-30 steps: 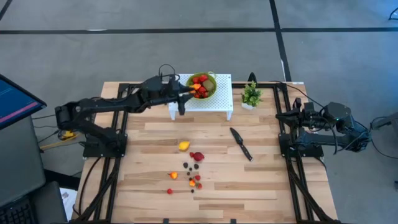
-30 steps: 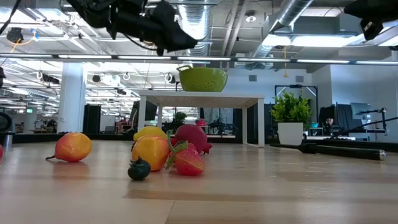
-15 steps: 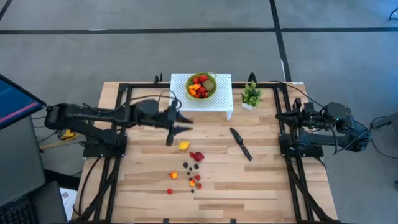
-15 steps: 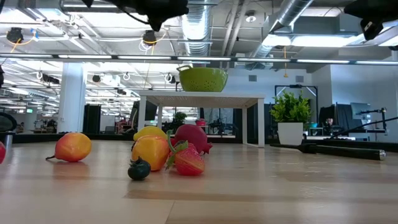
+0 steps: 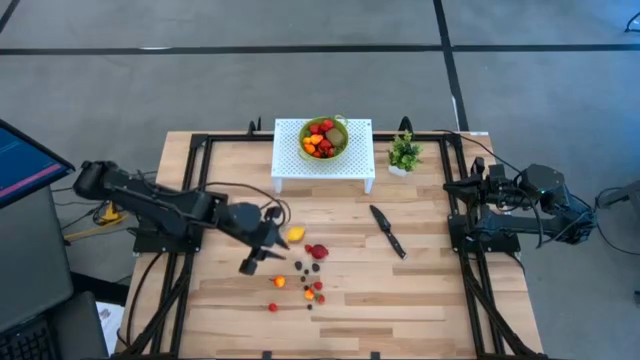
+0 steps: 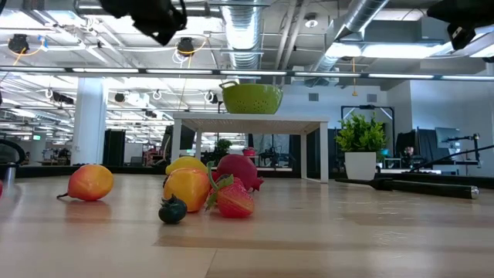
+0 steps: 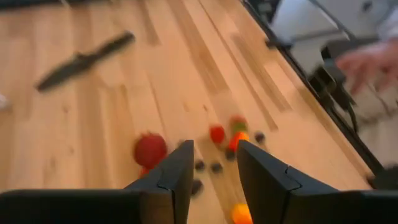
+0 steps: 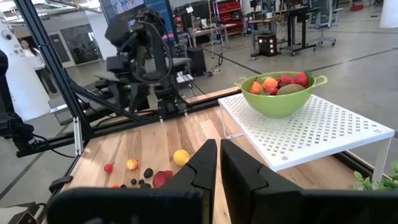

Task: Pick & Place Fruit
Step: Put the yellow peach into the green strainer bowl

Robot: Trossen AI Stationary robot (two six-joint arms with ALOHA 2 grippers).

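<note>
The left end effector [image 5: 252, 263] has swung from the green bowl [image 5: 324, 137] near the table's far edge to the loose fruit [image 5: 305, 268] at mid-table, fingers slightly parted and empty: next pick pending. The right end effector [image 8: 217, 163] rests closed at the right edge.

The left hand [image 5: 250, 266] has swung from the bowl [image 5: 324, 138] down to the scattered fruit [image 5: 305, 272].

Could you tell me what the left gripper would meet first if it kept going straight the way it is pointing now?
Probably the loose scatter of tiny toy fruits on the wooden table. The left gripper points down at them with nothing in between, its fingers slightly apart; the small dark berries look nearest, though depth is uncertain.
</note>
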